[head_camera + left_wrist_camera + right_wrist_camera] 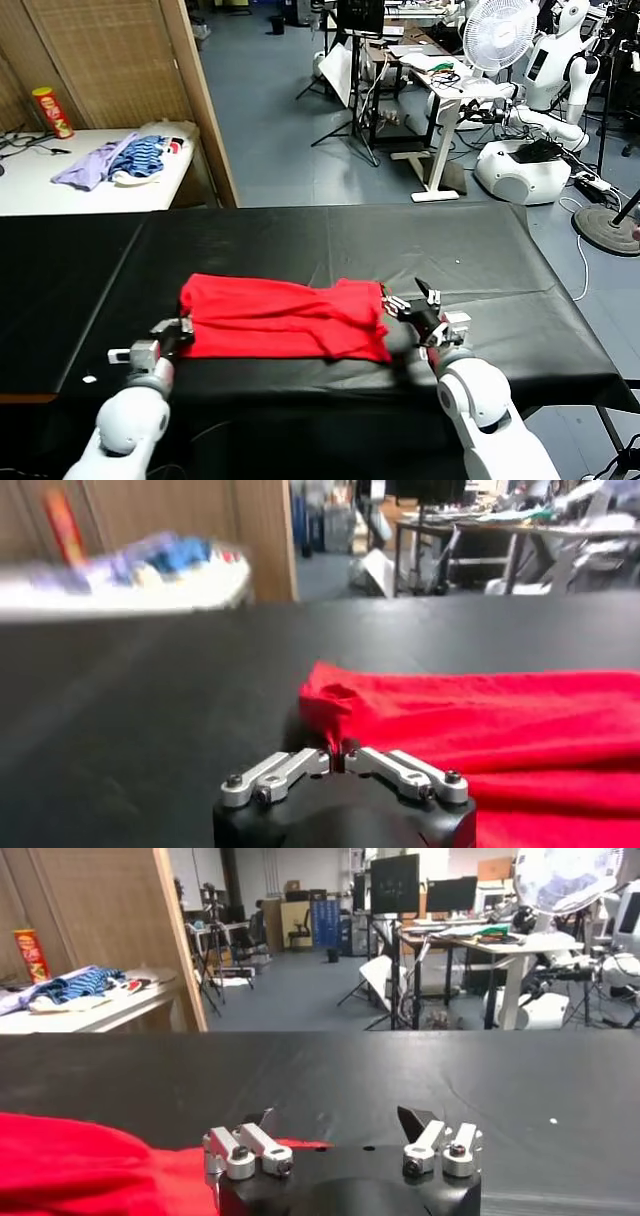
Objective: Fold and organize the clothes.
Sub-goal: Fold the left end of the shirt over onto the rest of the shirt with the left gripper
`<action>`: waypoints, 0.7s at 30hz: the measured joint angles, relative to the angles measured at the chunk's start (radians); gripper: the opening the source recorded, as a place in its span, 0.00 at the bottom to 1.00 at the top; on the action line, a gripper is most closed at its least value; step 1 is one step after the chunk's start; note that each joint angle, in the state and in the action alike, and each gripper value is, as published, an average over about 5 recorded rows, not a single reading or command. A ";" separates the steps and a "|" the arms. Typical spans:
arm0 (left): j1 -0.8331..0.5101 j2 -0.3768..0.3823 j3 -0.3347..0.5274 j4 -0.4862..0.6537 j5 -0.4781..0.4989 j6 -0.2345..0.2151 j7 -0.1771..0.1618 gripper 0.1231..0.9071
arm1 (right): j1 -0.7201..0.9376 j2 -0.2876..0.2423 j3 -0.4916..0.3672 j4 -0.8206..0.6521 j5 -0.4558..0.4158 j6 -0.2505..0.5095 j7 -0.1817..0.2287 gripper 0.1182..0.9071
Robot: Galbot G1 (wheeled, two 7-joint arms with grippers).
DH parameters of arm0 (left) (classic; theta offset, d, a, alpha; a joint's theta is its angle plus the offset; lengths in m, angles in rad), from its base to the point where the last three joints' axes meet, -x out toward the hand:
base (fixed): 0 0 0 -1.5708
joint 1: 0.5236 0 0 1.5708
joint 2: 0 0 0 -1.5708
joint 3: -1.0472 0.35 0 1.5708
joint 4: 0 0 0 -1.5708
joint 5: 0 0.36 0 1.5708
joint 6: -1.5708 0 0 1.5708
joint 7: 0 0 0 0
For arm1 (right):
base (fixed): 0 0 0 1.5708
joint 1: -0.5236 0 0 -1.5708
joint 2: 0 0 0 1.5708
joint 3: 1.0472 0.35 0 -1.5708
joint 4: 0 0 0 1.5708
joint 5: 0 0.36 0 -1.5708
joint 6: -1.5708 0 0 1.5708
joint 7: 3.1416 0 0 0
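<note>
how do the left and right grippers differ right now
The left gripper has its fingers closed, pinching the corner of the red T-shirt; the right gripper has its fingers spread wide and holds nothing. The left gripper sits at the shirt's left end, the right gripper at its right end, one finger beside the cloth edge. Both are low over the black table.

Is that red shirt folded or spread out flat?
Folded: the red shirt lies as a narrow band on the black table, no sleeves showing.
</note>
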 joint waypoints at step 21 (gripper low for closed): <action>-0.038 -0.011 0.157 -0.306 -0.507 0.222 -0.160 0.04 | -0.066 0.010 0.033 0.064 -0.027 -0.017 0.010 0.86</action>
